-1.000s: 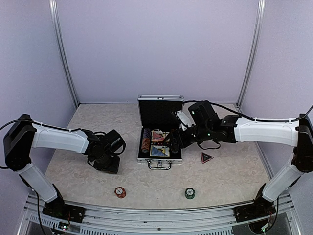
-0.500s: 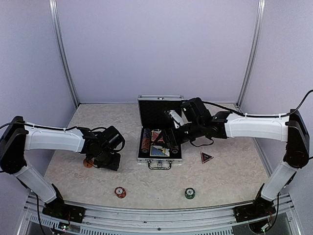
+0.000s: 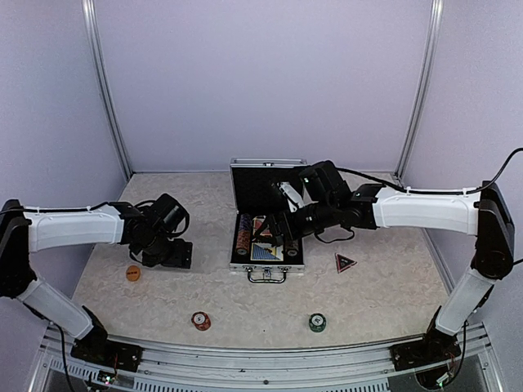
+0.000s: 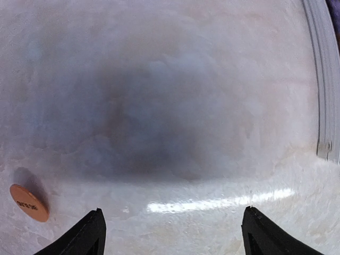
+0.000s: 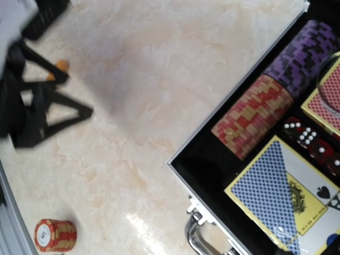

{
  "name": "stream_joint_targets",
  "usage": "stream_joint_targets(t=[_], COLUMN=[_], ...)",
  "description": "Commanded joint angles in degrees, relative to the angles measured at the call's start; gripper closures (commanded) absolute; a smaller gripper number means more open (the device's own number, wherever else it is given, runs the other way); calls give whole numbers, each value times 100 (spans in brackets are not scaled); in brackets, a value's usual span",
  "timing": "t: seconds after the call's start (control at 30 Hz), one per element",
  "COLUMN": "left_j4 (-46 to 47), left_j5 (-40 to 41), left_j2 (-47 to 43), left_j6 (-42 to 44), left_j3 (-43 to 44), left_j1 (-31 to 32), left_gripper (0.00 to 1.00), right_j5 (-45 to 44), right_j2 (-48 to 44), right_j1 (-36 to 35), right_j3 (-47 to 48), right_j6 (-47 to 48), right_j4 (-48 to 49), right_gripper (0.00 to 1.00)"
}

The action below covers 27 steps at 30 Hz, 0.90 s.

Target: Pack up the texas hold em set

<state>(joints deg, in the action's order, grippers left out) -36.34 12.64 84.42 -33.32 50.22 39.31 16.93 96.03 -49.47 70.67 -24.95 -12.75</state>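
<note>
The silver case [image 3: 234, 263] lies open at mid-table, its black-lined lid [image 3: 265, 186] upright. In the right wrist view it holds a red chip stack [image 5: 259, 114], a purple chip stack [image 5: 300, 50], a blue deck [image 5: 273, 191], a red deck [image 5: 325, 98] and red dice [image 5: 311, 142]. My right gripper [image 3: 274, 232] hovers over the case; its fingers do not show clearly. My left gripper [image 4: 172, 234] is open and empty, low over the table left of the case. An orange disc [image 3: 133, 273] lies beside it, also in the left wrist view [image 4: 29, 202].
A red chip stack [image 3: 200, 320] and a green chip stack [image 3: 317, 322] stand near the front edge. The red-black triangle marker [image 3: 345, 262] lies right of the case. The case handle [image 5: 204, 234] faces the front. A metal rail [image 4: 324, 79] runs along the table's edge.
My left arm has swung left and back, and the orange disc now lies bare on the table. My right gripper has moved left over the open case.
</note>
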Motion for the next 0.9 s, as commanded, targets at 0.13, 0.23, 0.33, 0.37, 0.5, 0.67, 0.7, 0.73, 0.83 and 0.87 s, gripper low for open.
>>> stream_joint_targets(t=[0.13,0.23,0.33,0.37,0.5,0.67,0.7,0.73,0.83,0.87], left_j4=[-492,-679,-824,-832,-747,-578,-584,-585,-594,-582], left_j5=[-193,-125,-41,-132,-425,-679,-696,-717,-708,-703], left_j2=[-779,-785,-649,-597,-465,-606,-625,-641,-719,-737], left_j6=[-179,-319,-469,-518,-808,-1264,-1306,-1335,-1376,-1378], left_j3=[-148,-261,-193,-214,-373,-639,-689,-741,-863,-891], left_j1=[-1232,-1474,-1581,-1671,-1936,-2187,-2265,-2351,-2560,-2620], left_gripper=[1,1,1,1,1,1,1,1,2,2], right_j5=[-64,-53,-50,-54,-109,-174,-170,-170,-206,-225], right_j2=[-15,-26,-77,-94,-223,-334,-350,-367,-436,-456], right_j1=[-54,-54,-53,-58,-53,-53,-54,-53,-54,-54], right_j3=[116,76,-2,-29,-179,-355,-386,-411,-502,-532], right_j6=[255,319,353,358,401,469,485,502,555,564], right_j4=[88,138,230,246,292,317,324,332,364,376], right_gripper=[16,15,16,15,15,15,15,15,15,15])
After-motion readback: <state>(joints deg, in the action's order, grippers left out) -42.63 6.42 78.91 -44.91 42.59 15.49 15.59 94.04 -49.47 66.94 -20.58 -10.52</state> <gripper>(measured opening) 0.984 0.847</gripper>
